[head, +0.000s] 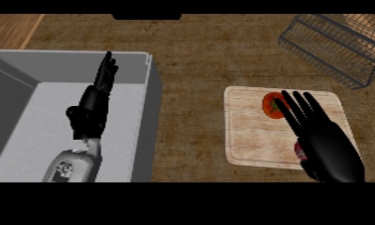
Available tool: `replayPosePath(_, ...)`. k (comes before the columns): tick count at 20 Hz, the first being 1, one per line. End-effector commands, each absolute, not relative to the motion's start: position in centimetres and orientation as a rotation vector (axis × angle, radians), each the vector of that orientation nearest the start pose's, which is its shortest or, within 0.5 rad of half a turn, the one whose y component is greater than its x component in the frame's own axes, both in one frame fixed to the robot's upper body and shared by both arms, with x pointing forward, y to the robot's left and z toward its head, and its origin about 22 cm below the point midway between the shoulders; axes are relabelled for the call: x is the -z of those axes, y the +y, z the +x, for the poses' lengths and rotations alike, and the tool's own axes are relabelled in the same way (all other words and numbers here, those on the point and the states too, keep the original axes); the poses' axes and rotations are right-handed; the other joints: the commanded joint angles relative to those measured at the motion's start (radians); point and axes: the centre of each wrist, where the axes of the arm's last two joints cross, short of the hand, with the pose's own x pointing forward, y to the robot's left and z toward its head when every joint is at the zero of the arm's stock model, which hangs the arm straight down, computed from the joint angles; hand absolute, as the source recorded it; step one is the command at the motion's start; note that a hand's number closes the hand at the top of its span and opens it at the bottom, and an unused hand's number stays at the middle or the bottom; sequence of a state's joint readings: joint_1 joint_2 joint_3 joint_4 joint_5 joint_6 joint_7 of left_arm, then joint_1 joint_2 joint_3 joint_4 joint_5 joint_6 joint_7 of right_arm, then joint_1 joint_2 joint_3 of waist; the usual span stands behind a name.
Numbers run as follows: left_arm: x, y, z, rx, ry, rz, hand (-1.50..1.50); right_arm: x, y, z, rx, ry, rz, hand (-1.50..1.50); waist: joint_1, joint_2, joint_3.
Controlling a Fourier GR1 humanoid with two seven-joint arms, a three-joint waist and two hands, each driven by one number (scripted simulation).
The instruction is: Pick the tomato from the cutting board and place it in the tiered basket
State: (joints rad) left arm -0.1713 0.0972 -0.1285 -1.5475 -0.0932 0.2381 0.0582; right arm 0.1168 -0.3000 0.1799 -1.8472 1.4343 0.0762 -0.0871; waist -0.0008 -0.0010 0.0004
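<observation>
The right hand (330, 144) comes in from the lower right and lies over the cutting board (249, 140). Its fingers (300, 107) are straight and slightly spread, pointing away from the robot, and hold nothing. The tomato (271, 105) sits on the far part of the board, just left of these fingertips. Its right edge is hidden under the nearest finger, so I cannot tell whether they touch. A green stem patch shows on the tomato's top. At the left edge of the palm there is a small dark red patch, and I cannot tell what it is.

The wire basket (330, 45) stands beyond the fingertips and to their right, well apart from them, at the far right corner of the wooden tabletop (190, 50). Bare tabletop lies between the board's far edge and the basket.

Far to the left of the right fingers, a grey open box stands on the tabletop. Its right wall is separated from the board by a strip of wood. The left hand (92, 102) rests over the box with its fingers straight and close together, pointing away from the robot. Its grey forearm (70, 167) enters from the lower edge. A flat dark object (147, 17) lies at the far edge of the tabletop, beyond the left fingertips.
</observation>
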Motion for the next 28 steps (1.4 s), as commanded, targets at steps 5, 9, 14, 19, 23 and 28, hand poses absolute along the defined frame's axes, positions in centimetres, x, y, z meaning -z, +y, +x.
replayPosePath(5,-2.4,20.7,26.5,0.112,-1.673,0.165,0.0,-3.2,-24.4,21.0,-1.499,-1.355,-1.187,-1.5,0.0,0.001,0.0)
replayPosePath(9,-3.8,20.7,27.6,0.106,-1.669,0.189,0.0,-1.5,-22.2,22.0,-1.495,-1.325,-1.197,-1.5,0.001,0.001,0.0)
replayPosePath(14,-2.9,20.1,26.4,0.102,-1.674,0.181,0.0,-3.8,-23.6,24.0,-1.465,-1.328,-1.166,-1.5,0.001,0.001,0.0)
replayPosePath(19,-5.0,21.8,26.9,0.108,-1.655,0.212,0.0,-0.5,-24.5,23.6,-1.486,-1.34,-1.16,-1.5,0.001,0.0,0.0)
replayPosePath(23,-4.4,19.3,27.5,0.109,-1.664,0.209,0.0,-0.5,-23.2,24.6,-1.475,-1.348,-1.148,-1.5,0.0,0.001,0.0)
replayPosePath(28,-2.3,21.5,26.8,0.09,-1.661,0.195,0.0,0.6,-23.0,24.8,-1.455,-1.388,-1.115,-1.5,0.001,0.001,0.0)
